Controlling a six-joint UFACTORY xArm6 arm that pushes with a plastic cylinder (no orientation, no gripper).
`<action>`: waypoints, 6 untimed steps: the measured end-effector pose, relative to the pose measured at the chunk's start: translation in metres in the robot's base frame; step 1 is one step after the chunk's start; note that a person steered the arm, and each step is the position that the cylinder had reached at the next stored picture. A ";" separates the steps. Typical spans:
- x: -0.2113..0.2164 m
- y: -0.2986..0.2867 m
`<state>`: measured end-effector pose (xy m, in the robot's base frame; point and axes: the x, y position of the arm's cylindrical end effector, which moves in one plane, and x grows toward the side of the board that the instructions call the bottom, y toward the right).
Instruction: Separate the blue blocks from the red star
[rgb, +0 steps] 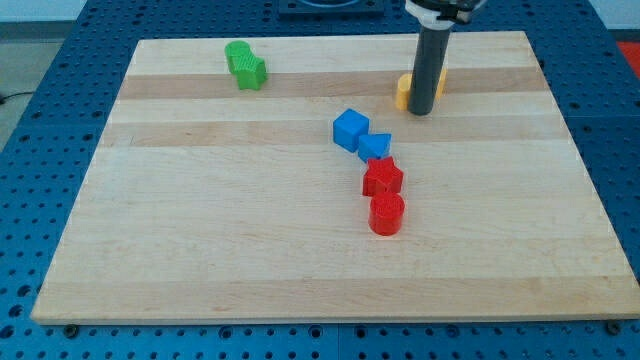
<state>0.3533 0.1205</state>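
A blue cube (350, 130) sits near the middle of the wooden board (200, 230). A smaller blue block (375, 147) touches it at its lower right. The red star (382, 178) lies just below the small blue block, touching it. A red cylinder (386, 214) stands right below the star. My tip (421, 111) is at the view's upper right, above and to the right of the blue blocks, apart from them, right beside a yellow block.
A yellow block (404, 91) lies partly hidden behind the rod at the view's top right. A green block (244, 65) sits at the view's top left. A blue perforated table surrounds the board.
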 end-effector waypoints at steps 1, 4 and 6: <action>0.068 0.015; 0.067 -0.114; 0.108 -0.132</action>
